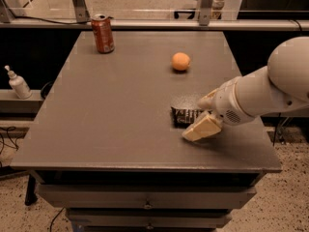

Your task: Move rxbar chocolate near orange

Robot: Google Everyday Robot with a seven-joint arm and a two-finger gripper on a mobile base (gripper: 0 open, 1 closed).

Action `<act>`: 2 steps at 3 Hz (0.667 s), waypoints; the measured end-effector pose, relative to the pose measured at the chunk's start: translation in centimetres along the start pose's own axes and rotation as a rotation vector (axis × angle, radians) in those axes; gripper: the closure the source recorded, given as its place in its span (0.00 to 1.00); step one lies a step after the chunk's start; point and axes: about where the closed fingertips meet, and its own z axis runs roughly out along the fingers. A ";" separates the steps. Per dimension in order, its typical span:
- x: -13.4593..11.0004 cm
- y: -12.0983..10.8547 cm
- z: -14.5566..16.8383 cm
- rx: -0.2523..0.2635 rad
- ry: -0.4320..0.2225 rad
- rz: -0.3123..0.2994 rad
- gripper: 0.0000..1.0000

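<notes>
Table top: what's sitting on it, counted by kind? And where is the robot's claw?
soda can: 1
orange: 1
rxbar chocolate: 1
total on the table: 3
The gripper is at the rxbar chocolate's right end, low over the front right part of the table.

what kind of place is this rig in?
Probably a lab test area: grey work table with drawers, metal frame posts behind it, robot hand near the table's front edge by a snack bar.

Cream pincer [194, 121] at black rxbar chocolate [182, 116]; orange orange [181, 61]; red can [103, 34]
</notes>
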 end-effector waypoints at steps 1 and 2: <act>0.1 -0.2 -0.4 0.004 -0.001 0.016 0.65; 0.0 -0.2 -1.0 0.011 0.000 0.025 0.88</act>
